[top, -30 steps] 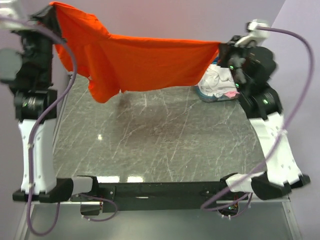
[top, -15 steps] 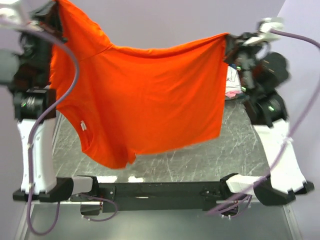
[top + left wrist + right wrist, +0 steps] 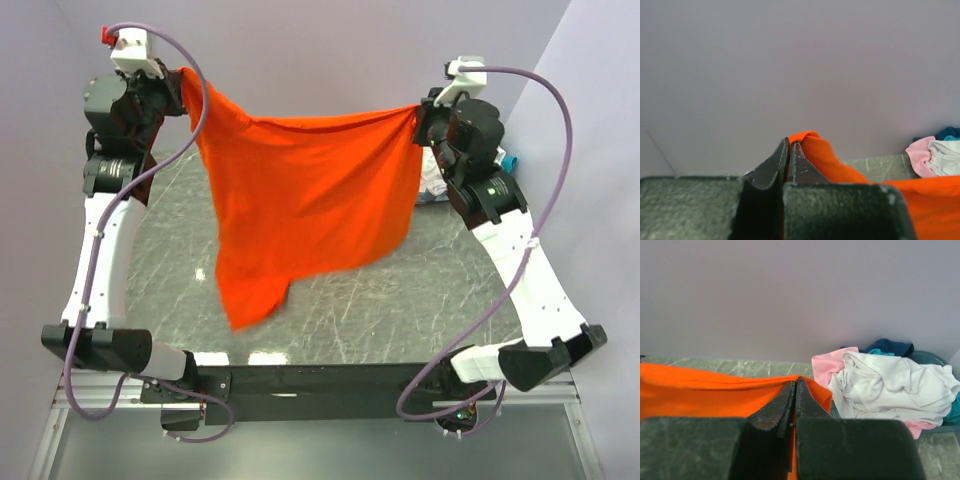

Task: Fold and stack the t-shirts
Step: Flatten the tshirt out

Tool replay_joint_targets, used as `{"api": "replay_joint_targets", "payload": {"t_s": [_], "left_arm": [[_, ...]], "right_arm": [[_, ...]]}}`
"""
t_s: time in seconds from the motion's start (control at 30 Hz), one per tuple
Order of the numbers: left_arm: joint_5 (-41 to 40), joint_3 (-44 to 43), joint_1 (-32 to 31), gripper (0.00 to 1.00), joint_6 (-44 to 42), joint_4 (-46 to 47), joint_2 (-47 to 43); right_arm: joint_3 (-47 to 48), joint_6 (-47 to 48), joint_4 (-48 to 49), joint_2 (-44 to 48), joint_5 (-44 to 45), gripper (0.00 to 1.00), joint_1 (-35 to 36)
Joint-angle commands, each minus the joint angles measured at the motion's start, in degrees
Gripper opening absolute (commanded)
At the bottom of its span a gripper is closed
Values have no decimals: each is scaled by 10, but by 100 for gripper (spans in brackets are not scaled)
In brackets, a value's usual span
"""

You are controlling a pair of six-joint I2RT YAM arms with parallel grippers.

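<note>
Above the grey marble tabletop (image 3: 420, 300), a bright orange fabric t-shirt (image 3: 310, 200) is hung spread.
Its top edge is pinched by the left gripper (image 3: 789, 145) and right gripper (image 3: 794, 385); such thin grips could slip, or the white, pink and teal shirt heap (image 3: 890, 385) beyond could be snagged.

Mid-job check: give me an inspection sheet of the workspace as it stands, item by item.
Surface: grey marbled table, light reflections near its front edge.
Job's things: orange t-shirt stretched in the air between the two arms, its lower corner hanging low at the left; contact with the table cannot be told. Shirt pile (white, pink, teal) at the far right.
Clutter: nothing seen.
Grippers: left gripper and right gripper each have their jaws shut on the orange t-shirt's upper edge.
Cables: purple cables loop along each arm.
Surroundings: plain lilac walls behind and at the sides.
</note>
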State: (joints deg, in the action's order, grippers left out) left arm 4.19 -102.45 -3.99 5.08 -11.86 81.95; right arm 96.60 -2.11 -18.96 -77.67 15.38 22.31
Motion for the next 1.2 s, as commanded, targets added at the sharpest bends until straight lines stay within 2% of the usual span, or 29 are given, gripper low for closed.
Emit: {"api": "replay_joint_targets", "payload": {"t_s": [0.0, 0.43, 0.6, 0.77, 0.97, 1.03, 1.17], "left_arm": [[-19, 13, 0, 0, -17, 66, -72], [7, 9, 0, 0, -24, 103, -221], [35, -45, 0, 0, -33, 77, -232], [55, -62, 0, 1, -29, 89, -244], [72, -71, 0, 1, -17, 73, -187], [60, -54, 0, 1, -20, 68, -154], [50, 3, 1, 1, -29, 70, -96]], "right_arm": [[-3, -5, 52, 55, -9, 0, 1], [-14, 31, 94, 165, -90, 0, 4], [27, 31, 82, 185, -116, 0, 4], [86, 8, 59, 167, -178, 0, 4], [76, 8, 83, 120, -178, 0, 1], [73, 4, 80, 96, -182, 0, -11], [37, -23, 96, 18, -248, 0, -47]]}}
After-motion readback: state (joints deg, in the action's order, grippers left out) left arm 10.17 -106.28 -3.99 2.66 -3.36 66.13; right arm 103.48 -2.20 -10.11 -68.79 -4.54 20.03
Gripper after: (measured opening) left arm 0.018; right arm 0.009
